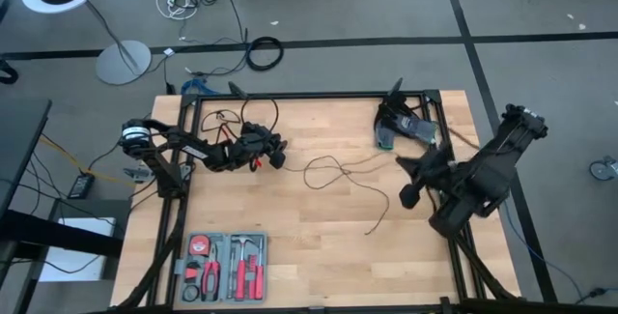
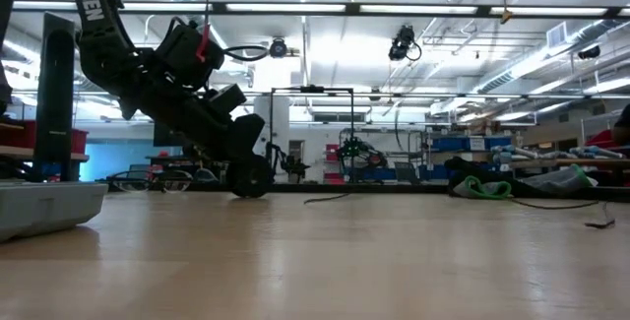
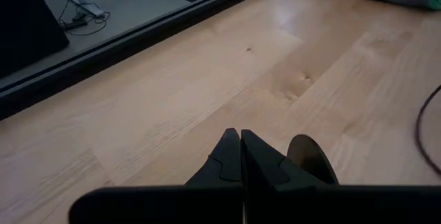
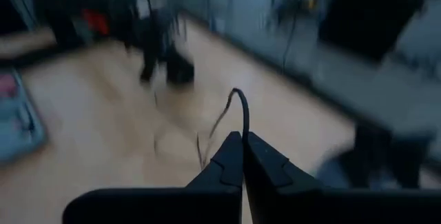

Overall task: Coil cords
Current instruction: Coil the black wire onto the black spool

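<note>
Cord (image 1: 340, 171) is sprawled loose across the middle of the table (image 1: 319, 256), between the two arms; the left gripper (image 1: 277, 157) sits fingers pressed together just beside its near end, and the right gripper (image 1: 409, 196) is clamped shut too, apparently pinching a bit of cord. Down at the front edge, the open tool case (image 1: 225, 267) holds red-handled pliers and similar tools.

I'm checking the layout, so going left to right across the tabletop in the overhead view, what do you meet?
Tool tray → left hand → thin black cord → right hand.
</note>
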### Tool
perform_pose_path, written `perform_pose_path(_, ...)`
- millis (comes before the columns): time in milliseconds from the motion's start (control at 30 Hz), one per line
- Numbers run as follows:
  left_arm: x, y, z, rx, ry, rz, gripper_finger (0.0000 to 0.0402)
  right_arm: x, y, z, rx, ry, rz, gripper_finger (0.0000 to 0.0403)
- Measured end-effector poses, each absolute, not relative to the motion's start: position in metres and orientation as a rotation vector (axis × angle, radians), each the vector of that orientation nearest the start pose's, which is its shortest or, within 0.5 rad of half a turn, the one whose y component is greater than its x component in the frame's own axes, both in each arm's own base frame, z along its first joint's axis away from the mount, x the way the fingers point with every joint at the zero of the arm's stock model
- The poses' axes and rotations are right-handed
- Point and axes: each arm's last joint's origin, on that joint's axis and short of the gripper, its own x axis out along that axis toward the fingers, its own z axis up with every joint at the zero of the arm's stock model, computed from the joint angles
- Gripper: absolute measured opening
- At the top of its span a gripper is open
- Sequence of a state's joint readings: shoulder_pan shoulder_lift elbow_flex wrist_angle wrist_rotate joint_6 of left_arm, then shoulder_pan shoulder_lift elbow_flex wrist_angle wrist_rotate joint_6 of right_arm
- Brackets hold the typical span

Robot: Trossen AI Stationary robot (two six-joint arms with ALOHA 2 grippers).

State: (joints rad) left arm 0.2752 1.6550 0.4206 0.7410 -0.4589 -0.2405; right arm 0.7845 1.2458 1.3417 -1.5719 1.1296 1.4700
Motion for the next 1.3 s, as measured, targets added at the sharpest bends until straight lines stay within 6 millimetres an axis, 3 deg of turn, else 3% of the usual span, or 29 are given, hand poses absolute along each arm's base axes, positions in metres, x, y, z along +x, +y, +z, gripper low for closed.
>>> perform_pose_path(233,0.249,0.084,0.111,-0.181,0.407,0.770,0.0000,0.138,0.085,0.428,0.064,0.160,-0.774,0.0001)
perform_pose_path(533,0.249,0.084,0.111,-0.182,0.402,0.767,0.0000,0.117,0.057,0.526,-0.019,0.017,-0.881,0.0002)
perform_pose_path(733,0.250,0.083,0.112,-0.194,0.392,0.753,0.0000,0.100,0.039,0.581,0.004,-0.002,-0.923,0.0001)
perform_pose_path(1000,0.252,0.084,0.116,-0.203,0.362,0.752,0.0001,0.078,0.019,0.623,-0.028,0.028,-0.983,0.0001)
perform_pose_path(1300,0.249,0.084,0.111,-0.171,0.412,0.766,0.0000,0.040,-0.009,0.646,0.040,-0.021,-1.004,0.0002)
